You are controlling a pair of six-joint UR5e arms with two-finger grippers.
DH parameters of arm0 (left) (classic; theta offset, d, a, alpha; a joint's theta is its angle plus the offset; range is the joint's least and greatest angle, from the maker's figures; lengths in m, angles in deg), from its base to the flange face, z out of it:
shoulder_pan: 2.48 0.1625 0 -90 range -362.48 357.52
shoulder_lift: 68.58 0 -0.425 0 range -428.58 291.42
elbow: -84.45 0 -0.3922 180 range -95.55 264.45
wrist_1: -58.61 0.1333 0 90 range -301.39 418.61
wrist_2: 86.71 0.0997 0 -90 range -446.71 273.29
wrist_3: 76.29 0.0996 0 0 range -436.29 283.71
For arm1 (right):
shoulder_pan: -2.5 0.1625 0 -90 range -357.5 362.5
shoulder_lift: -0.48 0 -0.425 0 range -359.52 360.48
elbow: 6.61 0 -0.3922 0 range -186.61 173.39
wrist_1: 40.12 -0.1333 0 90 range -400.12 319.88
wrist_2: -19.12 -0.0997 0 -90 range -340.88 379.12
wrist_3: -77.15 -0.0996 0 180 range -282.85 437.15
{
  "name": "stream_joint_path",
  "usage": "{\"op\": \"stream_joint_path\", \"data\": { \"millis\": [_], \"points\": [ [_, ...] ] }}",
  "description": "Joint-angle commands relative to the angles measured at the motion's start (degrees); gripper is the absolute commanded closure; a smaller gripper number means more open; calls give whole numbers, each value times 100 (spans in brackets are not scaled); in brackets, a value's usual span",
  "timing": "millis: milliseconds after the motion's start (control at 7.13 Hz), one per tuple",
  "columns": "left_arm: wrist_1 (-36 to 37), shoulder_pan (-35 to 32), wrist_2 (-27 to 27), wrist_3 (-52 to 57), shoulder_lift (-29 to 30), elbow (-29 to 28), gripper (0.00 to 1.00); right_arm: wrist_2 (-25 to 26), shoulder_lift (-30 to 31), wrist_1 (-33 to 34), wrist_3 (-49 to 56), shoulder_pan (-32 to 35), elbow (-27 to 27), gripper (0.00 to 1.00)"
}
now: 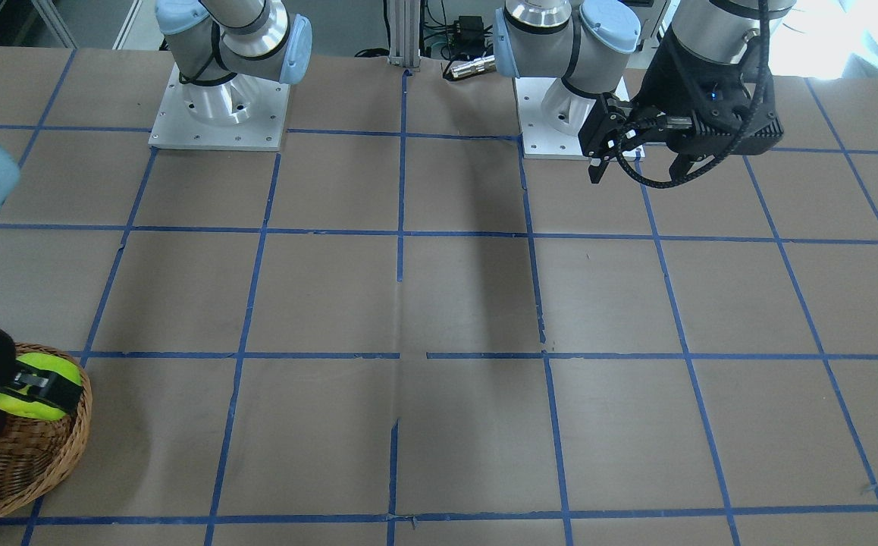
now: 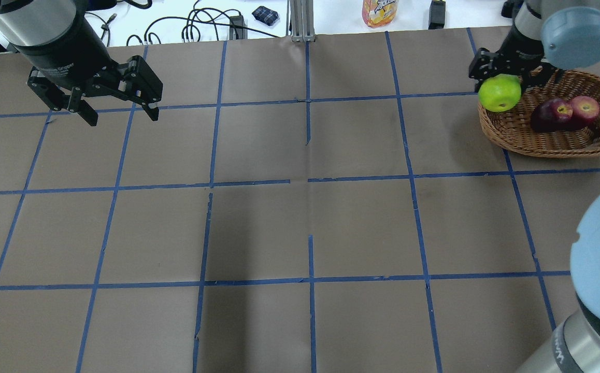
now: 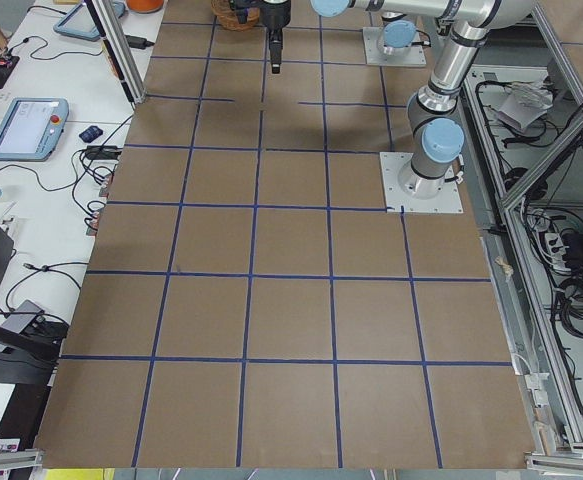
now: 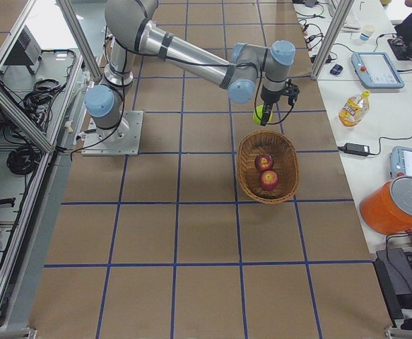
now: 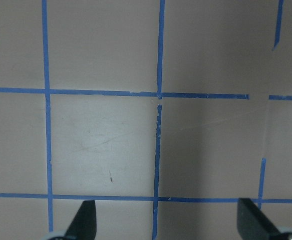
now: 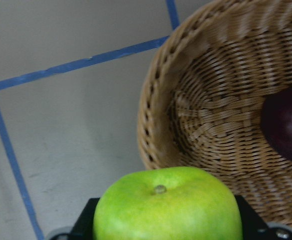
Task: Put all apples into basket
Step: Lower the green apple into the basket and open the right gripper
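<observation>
My right gripper is shut on the yellow-green apple and holds it above the near-left rim of the wicker basket. The apple fills the bottom of the right wrist view, with the basket's rim just beyond it. The dark maroon apple and the red apple lie side by side inside the basket. In the front view the green apple hangs over the basket. My left gripper is open and empty, high above the far left of the table.
A juice bottle and cables lie on the white bench beyond the table's far edge. The two arm bases stand on the robot's side. Blue tape lines cross the brown table.
</observation>
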Motion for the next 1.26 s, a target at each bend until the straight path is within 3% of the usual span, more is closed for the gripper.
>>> {"op": "stream_joint_path", "data": {
  "millis": [0, 421, 561, 701, 841, 1122],
  "points": [
    [-24, 152, -114, 40, -74, 29, 0, 11, -183, 56, 523, -352, -57, 100],
    [-68, 136, -71, 57, -153, 126, 0, 132, -483, 213, 541, -352, -57, 100],
    [-33, 136, -79, 57, -136, 126, 0, 151, -553, 354, 576, -352, -57, 83],
    [-7, 136, -80, 49, -136, 117, 0, 195, -667, 599, 820, -352, -40, 51],
    [-6, 136, -80, 57, -136, 126, 0, 361, -685, 697, 901, -352, -66, 3],
    [2, 153, -88, 49, -118, 56, 0, 362, -616, 471, 866, -352, -49, 0]
  ]
}}
